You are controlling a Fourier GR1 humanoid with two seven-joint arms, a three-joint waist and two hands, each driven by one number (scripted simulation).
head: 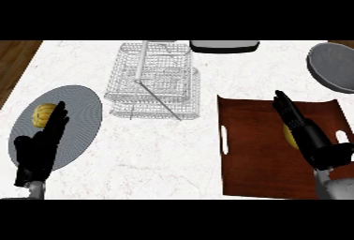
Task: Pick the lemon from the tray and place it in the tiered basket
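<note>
lemon [291, 137] under right hand [307, 136]

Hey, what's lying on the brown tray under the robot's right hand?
A yellow lemon lies on the brown tray; only its left edge shows beside the open right hand, which hides the rest.

At the far middle of the counter [173, 154] we see the tiered basket [153, 84], with a plate [79, 101] to its left and the tray [256, 159] to its right, nearer us. A round food item [43, 115] lies on the plate beside our left hand [40, 150], and the lemon [291, 137] lies on the tray, mostly hidden under our right hand [307, 133]. Behind the tray, a bowl [335, 65] sits at the far right, and a flat dish [224, 45] lies at the back edge just right of the basket.
</note>
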